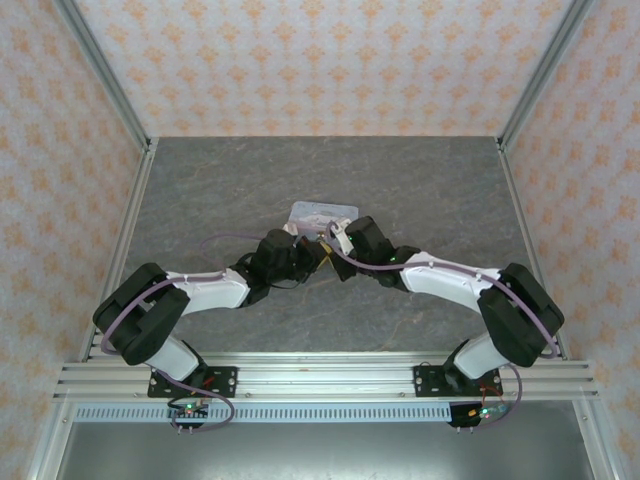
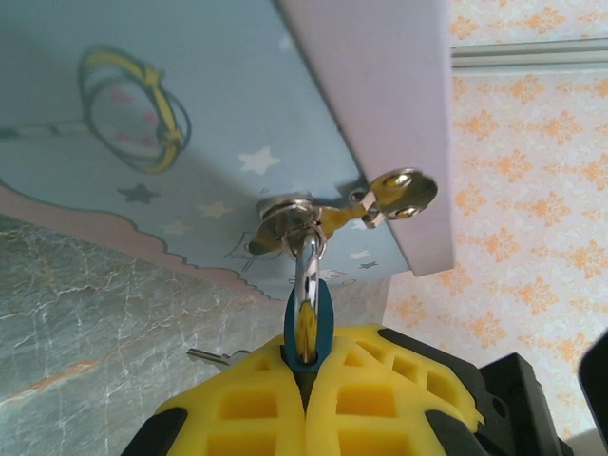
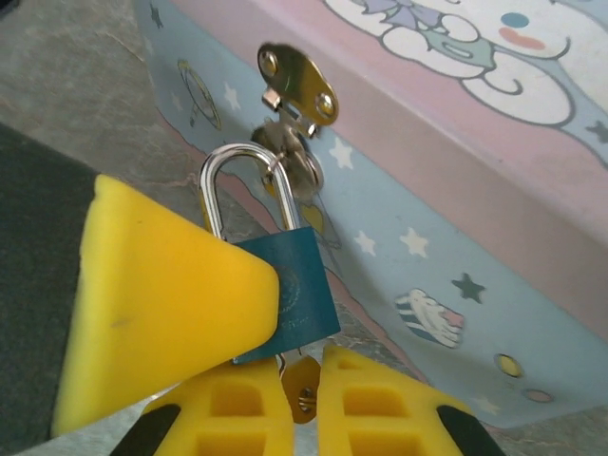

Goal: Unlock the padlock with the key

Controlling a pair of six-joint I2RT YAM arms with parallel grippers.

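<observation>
1. The grey marbled table (image 1: 420,190) carries a pale blue and pink cartoon-printed tin (image 1: 322,211) near its middle. Both arms reach in and meet at the tin's 6 o'clock side.
2. The left gripper (image 2: 306,372) has its yellow fingers pressed together, pinching the padlock's body edge-on at their tips.
3. The right gripper (image 3: 304,404) comes in from 6 o'clock of the lock, its fingers closed on the key.
4. The padlock (image 3: 296,290) is a small, flat, dark teal block with a bright chrome shackle (image 3: 214,180). It hangs from the staple under the tin's brass hasp (image 3: 297,85).
5. In the right wrist view the padlock's long axis tilts a little, with the shackle toward 11 o'clock and the base toward 5 o'clock.
6. The key (image 3: 302,388) is a tiny metal piece at the padlock's base, at 6 o'clock. Its head is between the right fingers and its shaft points up at the lock body.
</observation>
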